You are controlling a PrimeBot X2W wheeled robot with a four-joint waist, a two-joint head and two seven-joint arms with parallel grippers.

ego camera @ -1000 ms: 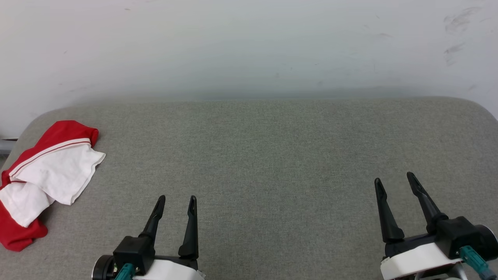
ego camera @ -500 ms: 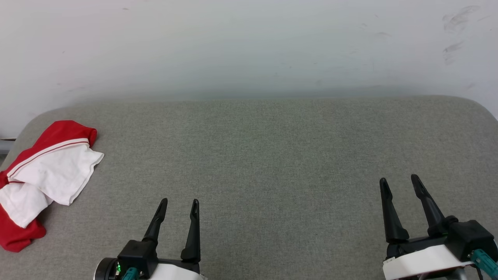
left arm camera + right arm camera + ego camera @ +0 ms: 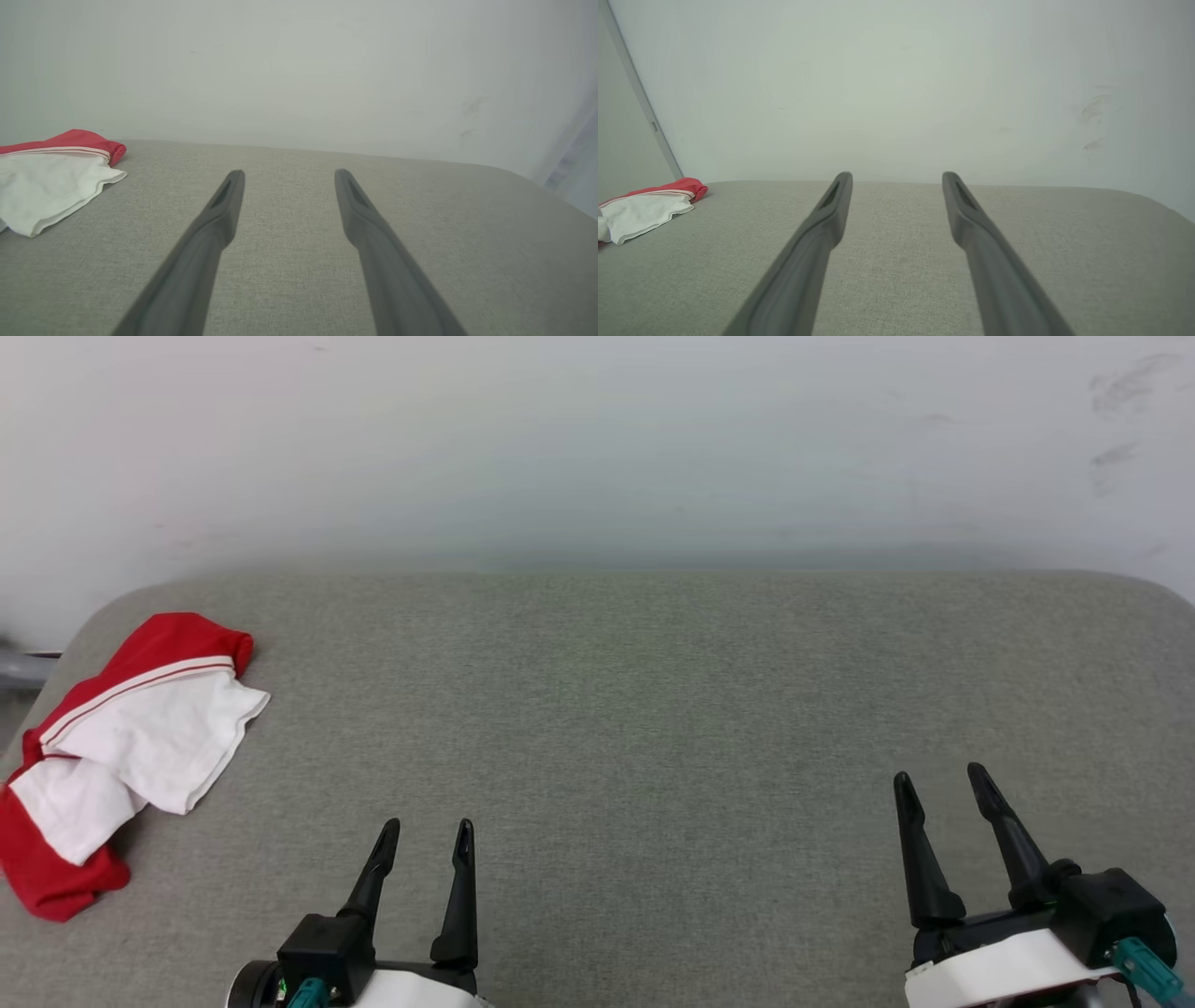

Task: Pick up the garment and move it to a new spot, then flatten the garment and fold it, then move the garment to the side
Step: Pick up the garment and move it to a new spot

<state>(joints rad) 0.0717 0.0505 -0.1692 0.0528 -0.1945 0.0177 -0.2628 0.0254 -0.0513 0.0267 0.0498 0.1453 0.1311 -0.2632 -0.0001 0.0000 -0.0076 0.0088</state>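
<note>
The garment point(image 3: 140, 742) lies folded at the far left of the grey padded table point(image 3: 635, 700), red cloth with white sleeves and striped trim on top. Its lettering is hidden. It also appears at the left edge as the garment point(image 3: 51, 182) and the garment point(image 3: 642, 210). My left gripper point(image 3: 427, 831) hovers open over the near edge, well to the right of the garment, empty. My right gripper point(image 3: 938, 779) stands open at the lower right, empty. Both sets of own fingers spread wide: left gripper point(image 3: 285, 172), right gripper point(image 3: 896, 175).
A pale wall point(image 3: 597, 448) rises directly behind the table's far edge. The table's left corner is rounded near the garment, and a grey bar point(image 3: 23, 667) shows beyond it. A grey strip point(image 3: 640, 98) runs up the wall at left.
The whole head picture has shifted slightly right, so the camera moved. Both grippers have drawn back a little toward the near edge. The garment lies as before.
</note>
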